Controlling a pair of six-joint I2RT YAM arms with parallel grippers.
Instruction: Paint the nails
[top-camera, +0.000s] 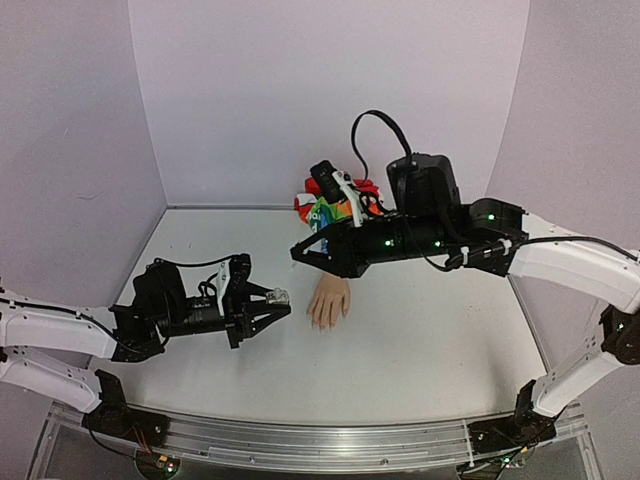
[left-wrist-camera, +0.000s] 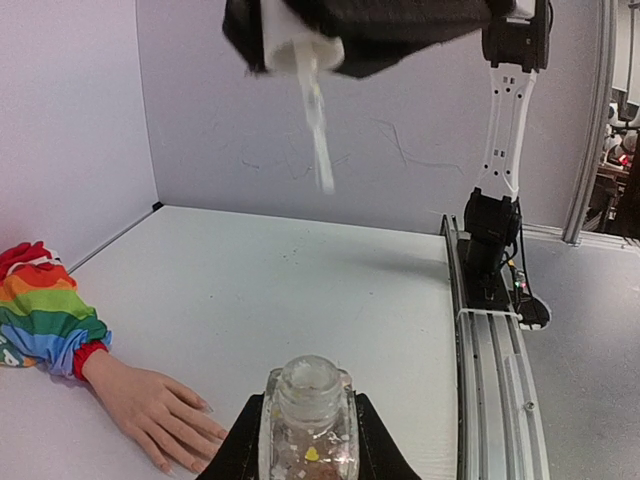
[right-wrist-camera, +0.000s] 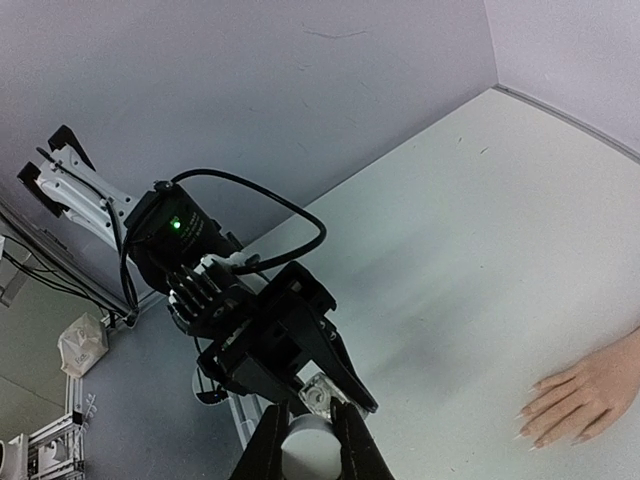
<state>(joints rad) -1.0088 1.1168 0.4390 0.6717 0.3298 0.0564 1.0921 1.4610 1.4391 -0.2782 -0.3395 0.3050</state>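
Observation:
The pale fake hand (top-camera: 328, 303) lies palm down mid-table, its rainbow sleeve (top-camera: 335, 212) toward the back wall. Its nails (left-wrist-camera: 207, 407) are tiny and show at the fingertips. My left gripper (top-camera: 272, 303) is shut on a small clear bottle (left-wrist-camera: 308, 420) with an open neck, just left of the fake hand. My right gripper (top-camera: 298, 250) is shut on a white cap (right-wrist-camera: 305, 447) with a thin brush (left-wrist-camera: 319, 130) hanging from it, held in the air above the bottle and left of the sleeve. The fake hand also shows in the right wrist view (right-wrist-camera: 580, 400).
Purple walls enclose the white table (top-camera: 430, 340) on three sides. An aluminium rail (top-camera: 330, 440) runs along the near edge. The right arm's links (top-camera: 540, 255) span the air over the table's right half.

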